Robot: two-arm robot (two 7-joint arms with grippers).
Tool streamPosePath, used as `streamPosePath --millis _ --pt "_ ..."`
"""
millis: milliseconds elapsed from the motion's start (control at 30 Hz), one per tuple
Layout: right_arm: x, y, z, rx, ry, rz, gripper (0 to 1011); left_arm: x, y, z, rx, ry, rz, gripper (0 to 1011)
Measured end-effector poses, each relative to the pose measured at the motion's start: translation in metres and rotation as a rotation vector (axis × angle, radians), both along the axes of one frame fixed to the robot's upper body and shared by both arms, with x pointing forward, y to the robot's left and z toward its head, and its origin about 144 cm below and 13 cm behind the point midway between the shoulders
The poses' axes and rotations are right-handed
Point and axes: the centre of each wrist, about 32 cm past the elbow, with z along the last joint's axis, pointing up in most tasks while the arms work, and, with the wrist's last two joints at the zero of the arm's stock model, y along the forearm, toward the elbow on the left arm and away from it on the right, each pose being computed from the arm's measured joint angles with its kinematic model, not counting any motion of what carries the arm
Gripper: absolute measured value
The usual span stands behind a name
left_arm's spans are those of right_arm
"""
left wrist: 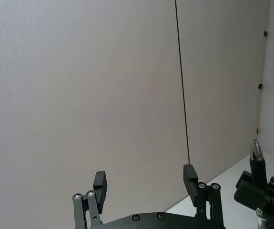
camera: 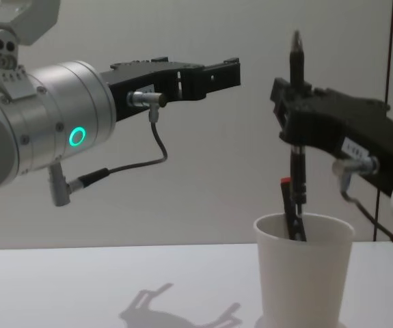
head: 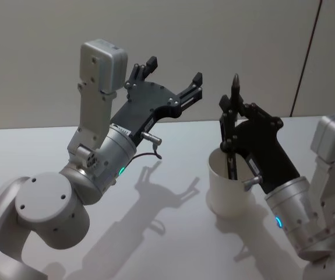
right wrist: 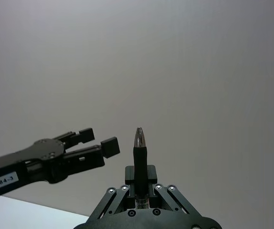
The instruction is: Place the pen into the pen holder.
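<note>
My right gripper (head: 228, 111) is shut on a dark pen (head: 235, 87), held upright with its silver tip pointing up. The pen (camera: 296, 65) stands directly over the pen holder (camera: 304, 273), a white paper cup on the table, and its lower end hangs about at the cup's rim. A second dark stick with a red end (camera: 289, 205) leans inside the cup. In the right wrist view the pen (right wrist: 139, 150) rises between the closed fingers. My left gripper (head: 170, 73) hangs open and empty in the air, to the left of the cup and above it.
The white table (head: 173, 233) around the cup carries only shadows. A pale wall with a thin dark vertical seam (left wrist: 180, 81) stands behind. The two grippers hover close together, with a small gap between them above the cup.
</note>
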Motion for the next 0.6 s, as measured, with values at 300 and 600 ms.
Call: streamPosePath --millis 300,600 --pt "0.000 0.004 -0.010 -0.023 0.012 -0.014 131 0.000 0.000 0.000 0.000 0.000 0.000 1003" --pt "0.000 0.007 -0.015 -0.031 0.019 -0.015 213 0.000 0.000 0.000 0.000 0.000 0.000 1003"
